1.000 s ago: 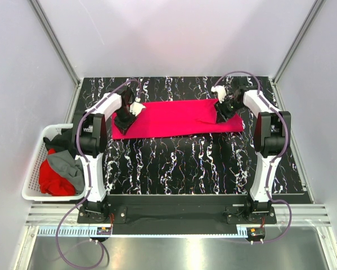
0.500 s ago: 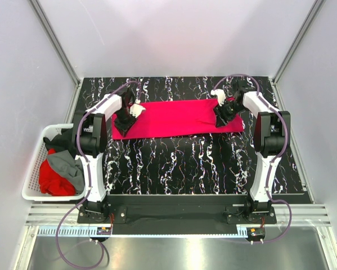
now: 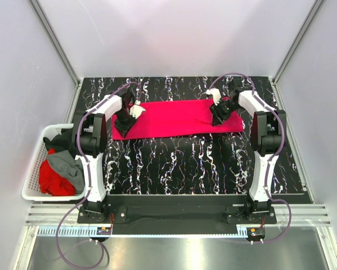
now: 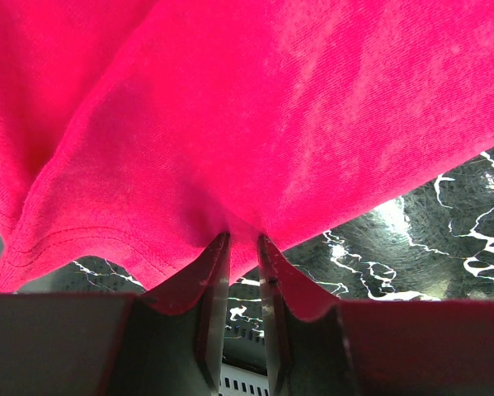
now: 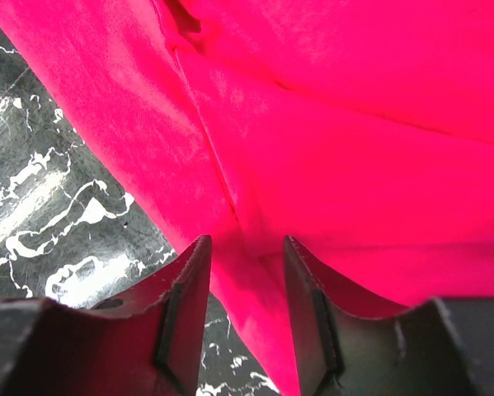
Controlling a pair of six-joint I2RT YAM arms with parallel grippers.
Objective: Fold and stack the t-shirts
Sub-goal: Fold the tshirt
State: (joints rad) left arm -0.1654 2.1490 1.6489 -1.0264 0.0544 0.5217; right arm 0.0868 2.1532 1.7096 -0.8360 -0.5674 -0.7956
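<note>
On black white-veined tabletop [image 3: 185, 163] — pale walls [image 3: 174, 39] around — lies crimson-pink t-shirt [image 3: 174, 118].

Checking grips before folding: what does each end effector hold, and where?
Left end effector holds nothing, slightly open over the pink t-shirt at its hemmed left edge. Right end effector is open astride the shirt's right end, gripping nothing.

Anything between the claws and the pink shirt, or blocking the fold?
Nothing visible. The left claw is slightly open at the edge of the pink t-shirt; the right claw straddles its cloth at the other end. The white basket sits off to the left, clear of it.
</note>
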